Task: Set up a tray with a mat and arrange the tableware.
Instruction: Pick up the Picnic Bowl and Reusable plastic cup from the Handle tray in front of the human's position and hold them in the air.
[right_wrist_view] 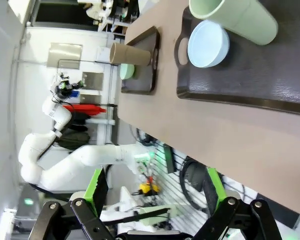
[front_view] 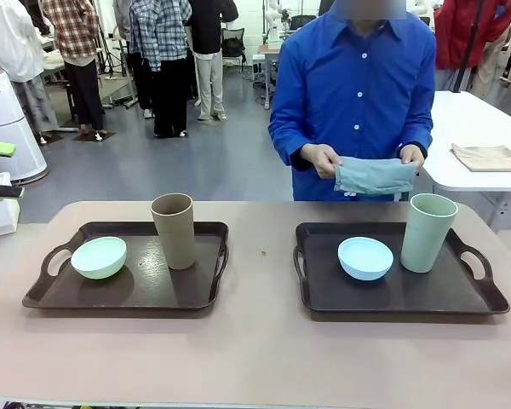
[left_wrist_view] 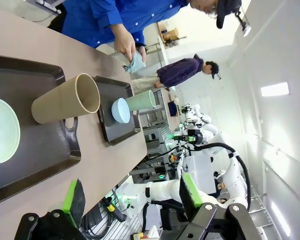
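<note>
Two sets. Left tray, ahead of left gripper: mint green bowl, brown tumbler. Right tray, ahead of right gripper: light blue bowl, pale green tumbler. Both grippers wide, empty. Folded mat in person's hands, beyond both. Mat not yet laid; arranging judged outstanding.
</note>
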Available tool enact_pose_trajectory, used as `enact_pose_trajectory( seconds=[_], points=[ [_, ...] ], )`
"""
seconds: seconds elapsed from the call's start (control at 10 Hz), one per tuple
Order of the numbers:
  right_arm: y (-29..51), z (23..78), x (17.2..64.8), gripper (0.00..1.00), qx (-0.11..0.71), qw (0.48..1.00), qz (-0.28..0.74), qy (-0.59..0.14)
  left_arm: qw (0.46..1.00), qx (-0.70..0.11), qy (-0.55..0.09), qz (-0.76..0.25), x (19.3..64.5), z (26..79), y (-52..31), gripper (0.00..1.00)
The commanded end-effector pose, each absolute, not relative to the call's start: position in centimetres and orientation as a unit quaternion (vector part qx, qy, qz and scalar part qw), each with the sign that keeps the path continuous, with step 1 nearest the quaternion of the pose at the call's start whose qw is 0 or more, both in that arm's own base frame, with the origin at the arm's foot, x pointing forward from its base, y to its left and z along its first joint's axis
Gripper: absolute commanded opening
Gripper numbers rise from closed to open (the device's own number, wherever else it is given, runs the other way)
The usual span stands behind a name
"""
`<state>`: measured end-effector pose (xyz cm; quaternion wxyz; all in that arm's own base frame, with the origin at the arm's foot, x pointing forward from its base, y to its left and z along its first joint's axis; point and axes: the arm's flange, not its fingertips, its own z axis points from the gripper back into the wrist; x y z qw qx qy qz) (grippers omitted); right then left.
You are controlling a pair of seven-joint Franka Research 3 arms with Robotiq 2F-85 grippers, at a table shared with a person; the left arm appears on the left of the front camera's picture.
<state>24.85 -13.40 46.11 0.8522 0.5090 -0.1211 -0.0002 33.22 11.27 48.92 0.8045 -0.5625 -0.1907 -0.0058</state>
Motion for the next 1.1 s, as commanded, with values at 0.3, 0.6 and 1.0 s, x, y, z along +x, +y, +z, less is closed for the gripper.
enact_pose_trajectory(
  seconds=[0.3,0.6,1.0],
  points=[
    [-14.9,50.0,25.5,1.00,0.348,0.895,0.152,-0.235,0.891,-0.317,-0.262,-0.192,32.2,59.7,2.9,1.00],
    [-13.6,50.6,29.3,1.00,0.265,0.889,0.193,-0.321,0.922,-0.201,-0.188,-0.273,34.7,62.1,-5.5,1.00],
    [-11.6,49.4,33.1,1.00,0.108,0.914,0.221,-0.322,0.926,-0.088,-0.181,-0.319,33.9,64.3,-19.6,1.00]
  ],
)
